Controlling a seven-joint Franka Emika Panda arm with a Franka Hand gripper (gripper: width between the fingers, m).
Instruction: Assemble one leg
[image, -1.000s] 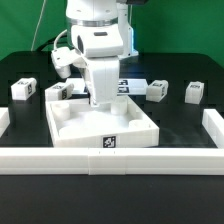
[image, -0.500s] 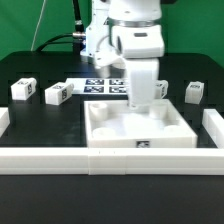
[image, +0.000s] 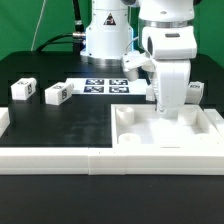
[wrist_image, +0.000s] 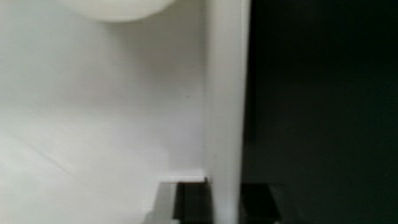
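Observation:
My gripper (image: 170, 108) stands at the exterior view's right, its fingers astride the back wall of the large white square tray (image: 165, 146) and shut on it. In the wrist view the gripper (wrist_image: 224, 192) has a dark finger (wrist_image: 191, 203) on each side of the tray's thin white wall (wrist_image: 224, 100). Two legs, small white posts with tags, stand at the exterior view's left (image: 22, 89) (image: 57, 94). A third leg (image: 196, 92) shows partly behind the gripper at the right. A fourth leg shows partly on the gripper's other side.
The marker board (image: 105, 86) lies at the back middle, in front of the arm's base (image: 105, 40). A low white rail (image: 60, 160) runs along the front, with a raised end at the left (image: 4, 118). The tray's front edge sits against this rail.
My gripper has moved toward the exterior view's right, and the tray has slid along the front rail with it. The legs at the left have stayed put.

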